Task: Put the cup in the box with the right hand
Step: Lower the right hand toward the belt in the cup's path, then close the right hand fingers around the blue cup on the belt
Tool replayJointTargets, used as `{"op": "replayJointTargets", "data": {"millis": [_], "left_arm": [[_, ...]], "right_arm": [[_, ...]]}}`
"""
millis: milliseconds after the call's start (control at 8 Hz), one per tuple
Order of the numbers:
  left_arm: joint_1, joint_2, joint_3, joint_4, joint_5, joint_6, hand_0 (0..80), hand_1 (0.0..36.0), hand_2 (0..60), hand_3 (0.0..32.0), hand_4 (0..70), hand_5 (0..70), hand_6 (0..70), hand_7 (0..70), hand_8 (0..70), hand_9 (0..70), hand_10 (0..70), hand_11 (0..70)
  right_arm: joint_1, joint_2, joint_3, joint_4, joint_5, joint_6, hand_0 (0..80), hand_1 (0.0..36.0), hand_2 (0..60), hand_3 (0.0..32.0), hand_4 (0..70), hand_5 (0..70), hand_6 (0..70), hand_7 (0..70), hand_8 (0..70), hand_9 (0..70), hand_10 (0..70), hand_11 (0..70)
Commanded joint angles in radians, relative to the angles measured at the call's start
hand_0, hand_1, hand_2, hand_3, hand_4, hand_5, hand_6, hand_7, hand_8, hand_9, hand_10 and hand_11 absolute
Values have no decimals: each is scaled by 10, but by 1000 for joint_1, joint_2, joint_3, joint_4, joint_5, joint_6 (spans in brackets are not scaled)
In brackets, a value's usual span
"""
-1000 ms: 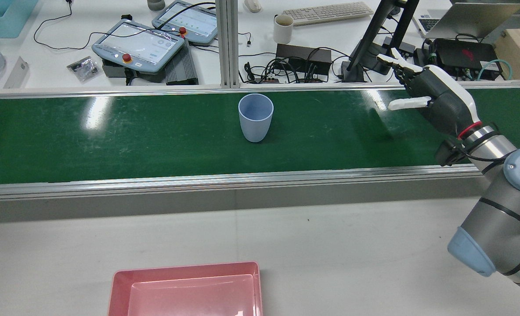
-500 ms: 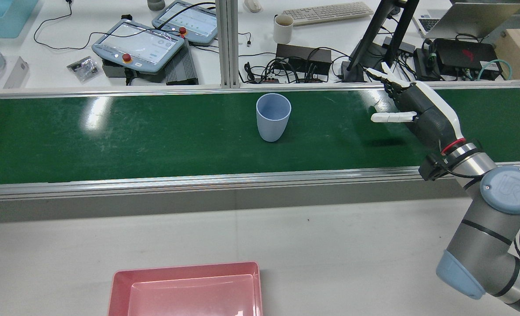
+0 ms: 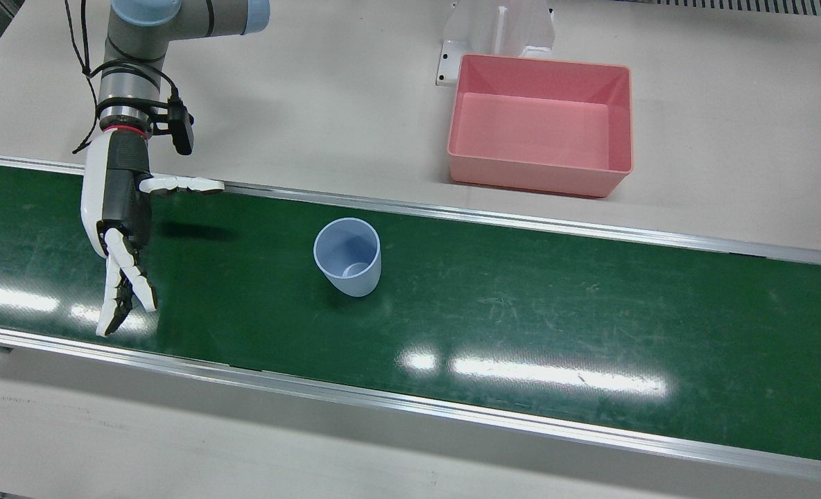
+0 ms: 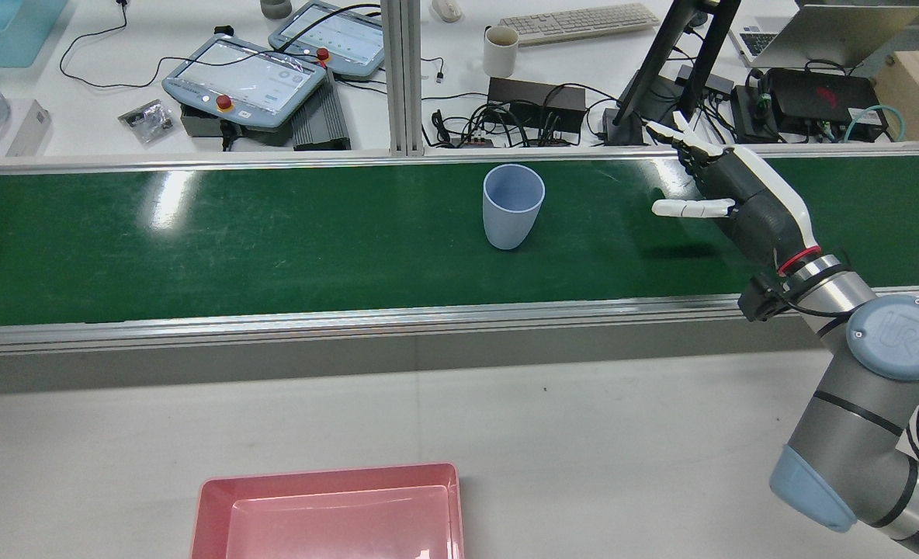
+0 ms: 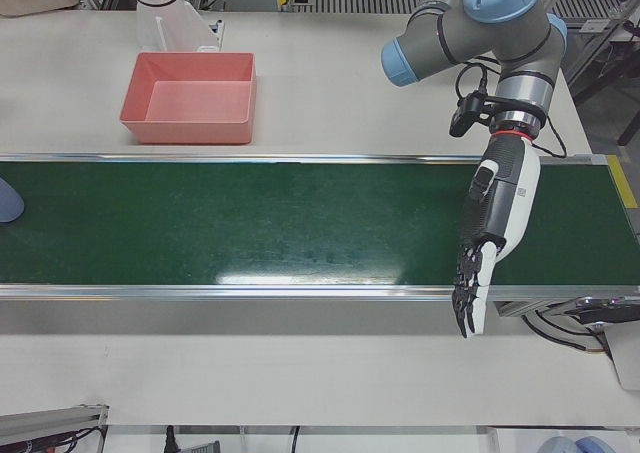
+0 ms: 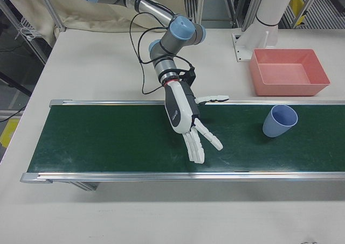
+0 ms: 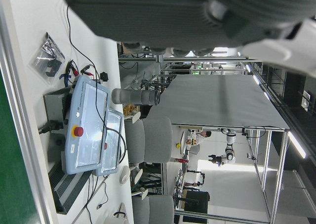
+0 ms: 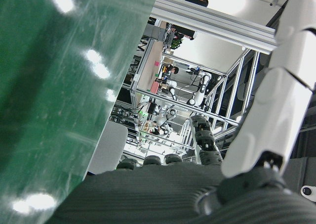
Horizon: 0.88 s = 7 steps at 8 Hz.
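The right hand (image 4: 727, 194) has a dark palm, a white back and white fingers (image 3: 121, 287). A red ring sits at its wrist. The arm (image 4: 867, 388) behind the ring is silver-grey with pale blue caps, black bands and black cables.

Both the right hand (image 4: 739, 198) and the left hand (image 5: 497, 213) hover with fingers (image 3: 123, 291) spread, holding nothing.

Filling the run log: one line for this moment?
right hand: open, over belt | cup: upright on belt, untouched | box: empty
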Motion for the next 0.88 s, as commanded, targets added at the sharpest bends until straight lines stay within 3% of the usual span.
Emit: {"op": "replayJointTargets", "data": {"millis": [0,750], "left_arm": [[0,0,0,0,0,0,0,0,0,0,0,0,0,0,0,0,0,0],[0,0,0,0,0,0,0,0,0,0,0,0,0,0,0,0,0,0]], "right_arm": [[-6,6,0,0,0,-1,460,145,83,0,0,28,5,0,0,0,0,0],[-28,14,-9,0,8,-3,458,144,90,0,0,28,7,8,0,0,0,0]]}}
